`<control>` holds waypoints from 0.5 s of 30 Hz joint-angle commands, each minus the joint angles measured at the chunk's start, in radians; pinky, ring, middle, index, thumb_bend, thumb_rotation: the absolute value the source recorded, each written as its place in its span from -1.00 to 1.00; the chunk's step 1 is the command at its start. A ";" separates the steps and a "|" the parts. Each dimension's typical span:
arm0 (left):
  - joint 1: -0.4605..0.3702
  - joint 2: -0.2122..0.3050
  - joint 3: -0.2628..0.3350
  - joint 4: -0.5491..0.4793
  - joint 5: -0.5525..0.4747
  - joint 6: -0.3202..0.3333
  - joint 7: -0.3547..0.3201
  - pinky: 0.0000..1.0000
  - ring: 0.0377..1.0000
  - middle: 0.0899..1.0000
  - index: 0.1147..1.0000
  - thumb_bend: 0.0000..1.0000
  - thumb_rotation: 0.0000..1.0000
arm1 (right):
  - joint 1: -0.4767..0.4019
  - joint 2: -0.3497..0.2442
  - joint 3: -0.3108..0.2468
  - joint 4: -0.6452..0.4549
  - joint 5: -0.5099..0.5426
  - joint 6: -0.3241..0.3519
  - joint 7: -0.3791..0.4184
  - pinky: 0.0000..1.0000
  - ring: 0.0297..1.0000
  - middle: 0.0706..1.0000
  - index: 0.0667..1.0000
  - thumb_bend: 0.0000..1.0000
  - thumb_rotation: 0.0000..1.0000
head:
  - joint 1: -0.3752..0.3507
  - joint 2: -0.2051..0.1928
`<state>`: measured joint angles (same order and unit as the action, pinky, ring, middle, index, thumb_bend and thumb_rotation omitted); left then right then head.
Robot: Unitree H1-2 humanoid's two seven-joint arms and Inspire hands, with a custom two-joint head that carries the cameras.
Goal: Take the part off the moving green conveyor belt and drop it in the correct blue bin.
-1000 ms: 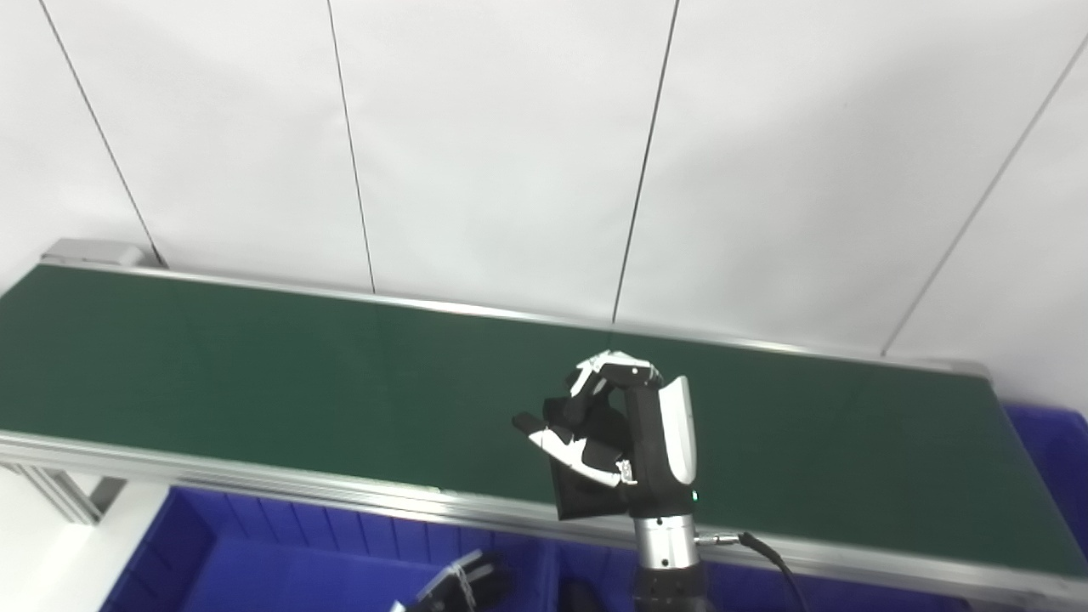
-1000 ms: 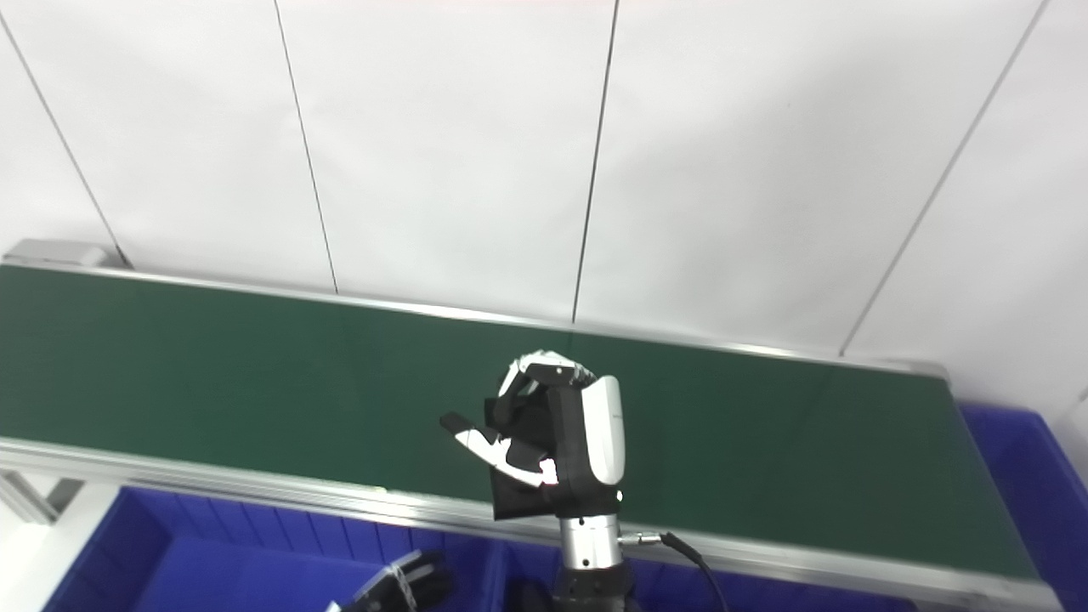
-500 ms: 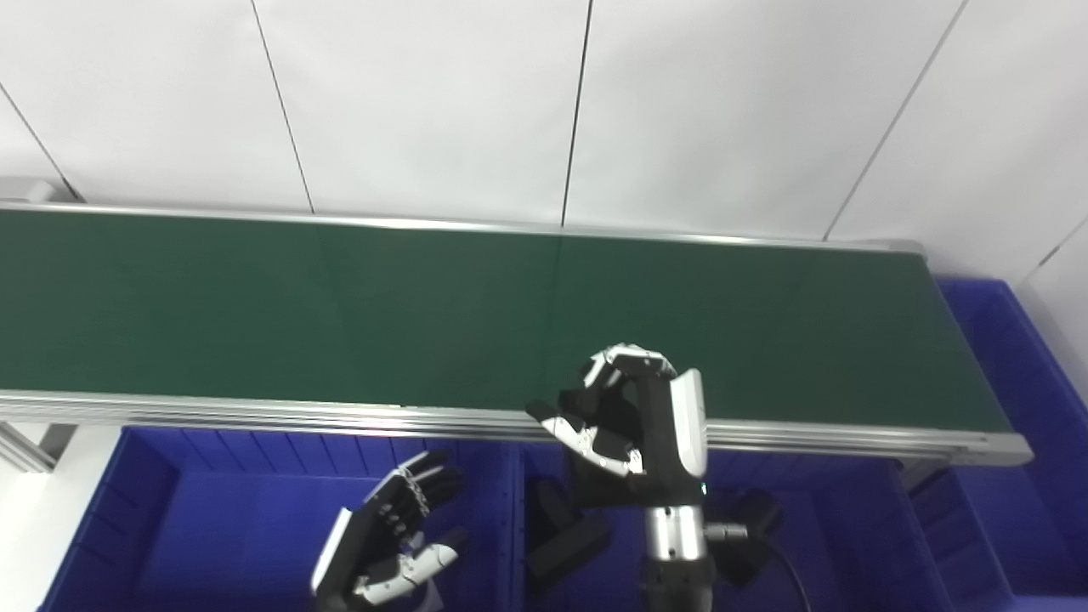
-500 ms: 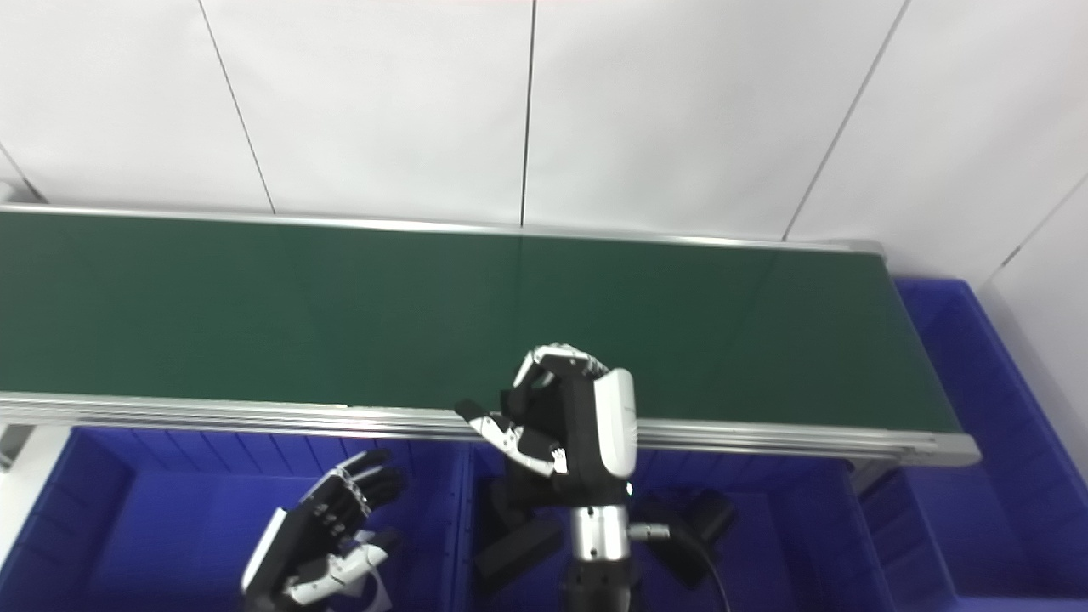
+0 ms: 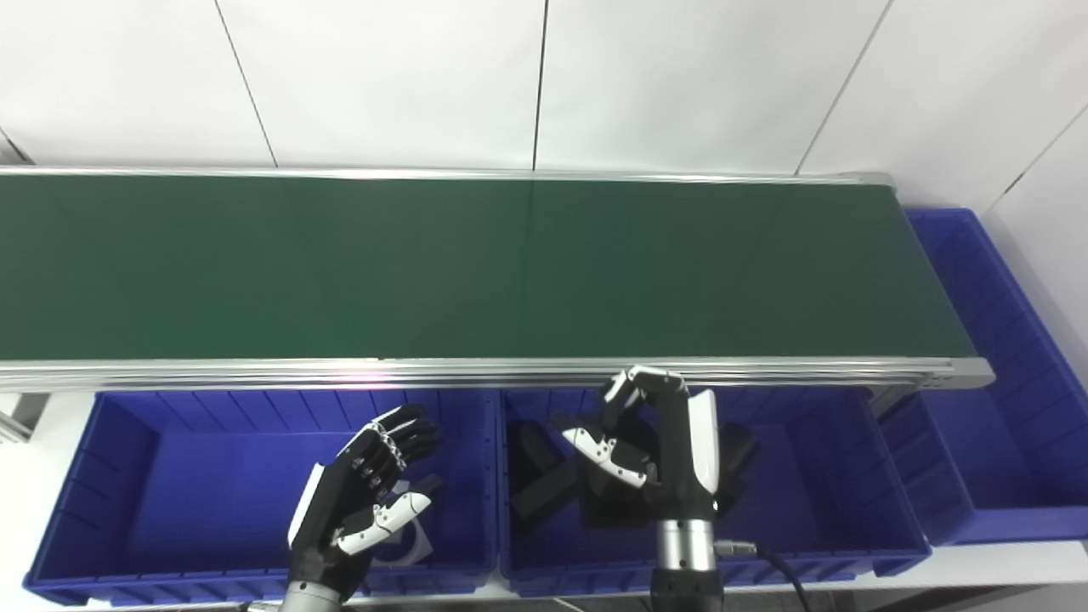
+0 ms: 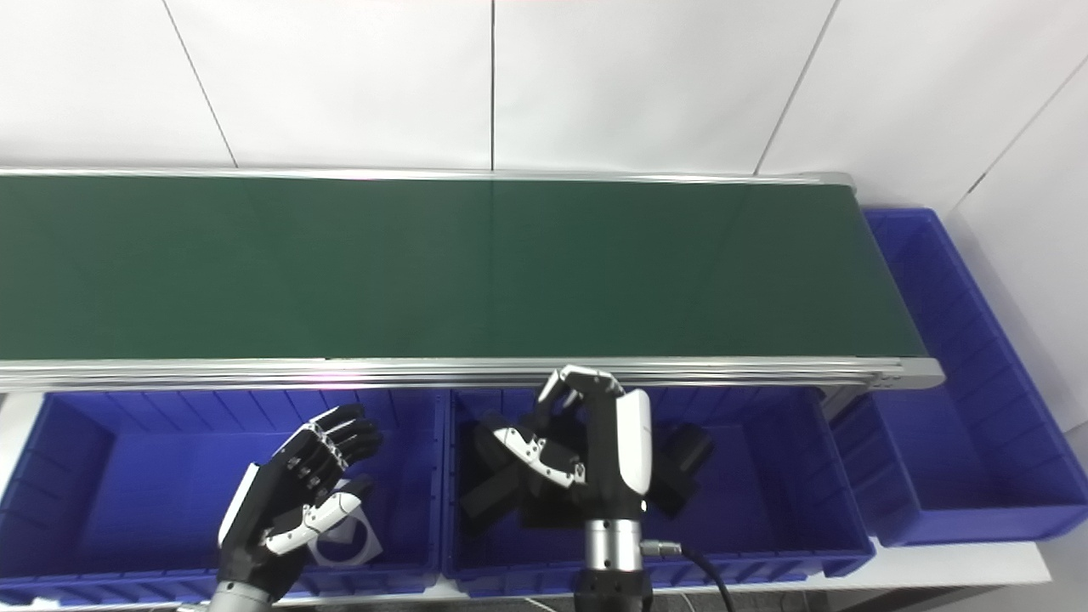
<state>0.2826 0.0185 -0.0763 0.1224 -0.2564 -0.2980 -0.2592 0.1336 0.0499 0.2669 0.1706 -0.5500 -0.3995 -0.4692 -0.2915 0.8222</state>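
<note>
Your right hand [image 5: 654,446] hovers over the middle blue bin [image 5: 850,518], fingers curled inward toward the thumb. A black part is still held in there: its dark square shape sits right behind the fingers and blends with the black palm. The other dark shapes are black parts [image 5: 544,484] lying on the floor of the middle bin, some to the left of the hand and one [image 5: 741,450] peeking out on its right. The picked part is not yet one of them; the drop is still to be done.

Judging by their flat faces and crisp edges, these parts are stiff blocks — probably light plastic, not fragile, a little slick. Take one across two opposite flat sides, thumb against fingers, near its middle so it does not pivot.

Left of the middle bin, your left hand [image 5: 365,493] is spread wide and empty above the left blue bin [image 5: 127,476], which holds a pale flat piece with a round hole [image 6: 344,540] just under the fingers. Behind the middle bin runs the green conveyor belt [image 5: 425,263], with no part showing on it. Beyond the belt's right end stands a third blue bin [image 5: 1011,357].
</note>
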 commanded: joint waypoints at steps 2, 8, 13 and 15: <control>-0.004 0.001 0.000 -0.033 -0.016 -0.010 -0.016 0.57 0.43 0.40 0.45 0.21 -1.00 | -0.019 -0.005 -0.016 0.002 0.011 -0.064 -0.020 -0.83 -0.15 -0.86 -0.88 0.01 -1.00 | 0.006 0.001; 0.006 -0.002 -0.001 -0.050 -0.012 0.003 -0.004 0.57 0.45 0.40 0.45 0.21 -1.00 | -0.046 -0.011 -0.047 0.052 0.011 -0.061 -0.036 -0.80 -0.15 -0.86 -0.87 0.01 -1.00 | 0.013 0.000; 0.006 -0.002 0.000 -0.036 -0.007 -0.012 -0.007 0.58 0.46 0.41 0.46 0.19 -1.00 | -0.085 -0.029 -0.054 0.104 0.032 -0.069 -0.042 -0.81 -0.15 -0.87 -0.87 0.01 -1.00 | 0.022 -0.001; 0.004 -0.003 0.000 -0.028 -0.012 -0.018 -0.010 0.59 0.46 0.41 0.45 0.19 -1.00 | -0.099 -0.035 -0.057 0.119 0.038 -0.069 -0.043 -0.83 -0.15 -0.88 -0.87 0.02 -1.00 | 0.022 -0.003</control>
<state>0.2912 0.0187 -0.0778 0.1019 -0.2627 -0.2870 -0.2579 0.0635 0.0173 0.2150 0.3002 -0.5187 -0.4108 -0.4905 -0.2700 0.8176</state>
